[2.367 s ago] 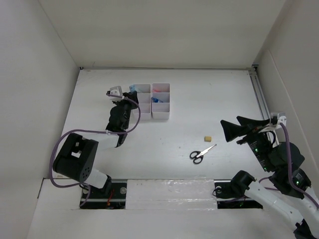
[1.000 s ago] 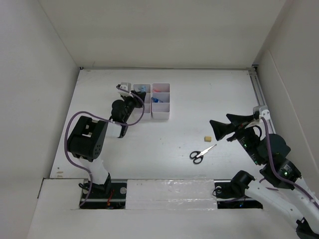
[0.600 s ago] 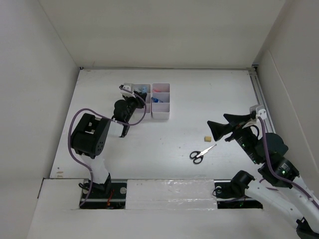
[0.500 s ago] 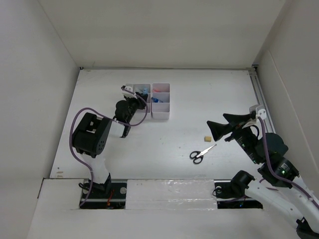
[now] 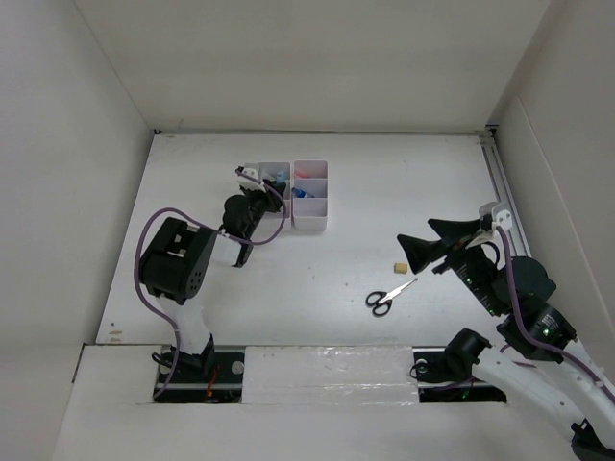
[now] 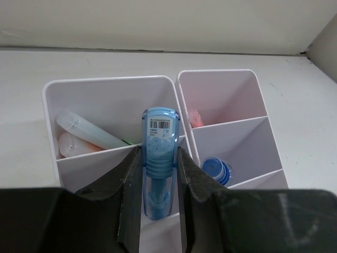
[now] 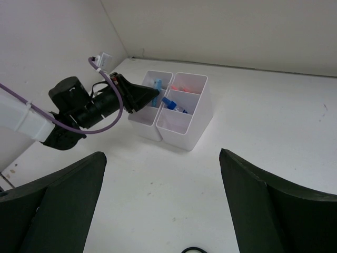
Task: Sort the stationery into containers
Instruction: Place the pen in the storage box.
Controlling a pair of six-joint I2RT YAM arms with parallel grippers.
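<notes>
My left gripper (image 6: 159,174) is shut on a translucent blue highlighter (image 6: 159,153) and holds it upright over the middle compartment of the left white tray (image 6: 105,84). Its far compartment holds a green highlighter (image 6: 89,132) and an orange one (image 6: 72,143). The right tray (image 6: 221,74) holds a pink pen (image 6: 196,117) and the clear blue-capped bottle (image 6: 216,171). In the top view the left gripper (image 5: 261,187) is at the trays (image 5: 310,227). Black-handled scissors (image 5: 386,296) and a tan eraser (image 5: 401,265) lie on the table. My right gripper (image 5: 423,248) is open and empty, above and just right of the eraser.
The white table (image 5: 384,182) is walled on the left, back and right. The right wrist view shows the trays (image 7: 184,134), the left gripper (image 7: 150,95) at them, and the edge of a scissors handle (image 7: 195,250) at the bottom.
My left gripper has shifted a little right and down over the left tray, carrying the blue highlighter. My right gripper has shifted left toward the eraser and scissors, still open.
</notes>
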